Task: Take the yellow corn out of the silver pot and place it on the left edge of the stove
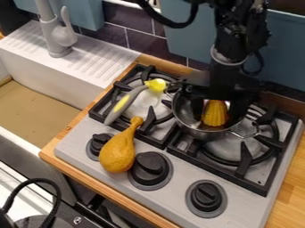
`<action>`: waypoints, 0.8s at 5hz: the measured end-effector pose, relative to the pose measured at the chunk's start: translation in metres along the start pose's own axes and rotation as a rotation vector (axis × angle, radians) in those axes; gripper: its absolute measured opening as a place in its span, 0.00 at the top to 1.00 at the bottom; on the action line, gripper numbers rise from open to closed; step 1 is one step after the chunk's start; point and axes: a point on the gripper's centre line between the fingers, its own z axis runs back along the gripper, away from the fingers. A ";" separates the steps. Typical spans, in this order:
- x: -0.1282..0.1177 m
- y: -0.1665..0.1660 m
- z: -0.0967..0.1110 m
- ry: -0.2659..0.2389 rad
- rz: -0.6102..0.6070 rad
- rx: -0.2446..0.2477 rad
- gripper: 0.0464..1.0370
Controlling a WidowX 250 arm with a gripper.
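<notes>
At the upper right, the black gripper (216, 106) hangs down into a small metal pot (201, 132) on the right burner. It is shut on a yellow corn cob (215, 116), which stands nearly upright inside the pot, its upper end hidden by the gripper. An orange-yellow toy drumstick (117, 153) lies on the stove's front left, beside the knobs, its thin end pointing up toward the left burner. Across that left burner lies a grey-handled utensil (126, 105) with a yellow end, left of the pot.
The grey stove (173, 202) has black grates and several black knobs (206, 198) along its front. To the left are a white sink (44, 73) and a grey faucet (58, 39). A tiled wall (110, 35) rises close behind. A black cable crosses the lower left corner.
</notes>
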 end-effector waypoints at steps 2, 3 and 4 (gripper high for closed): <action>0.004 0.002 0.000 0.009 0.035 0.025 0.43; 0.011 0.003 0.007 0.018 0.073 0.022 0.43; 0.012 0.007 0.020 0.042 0.093 0.023 0.43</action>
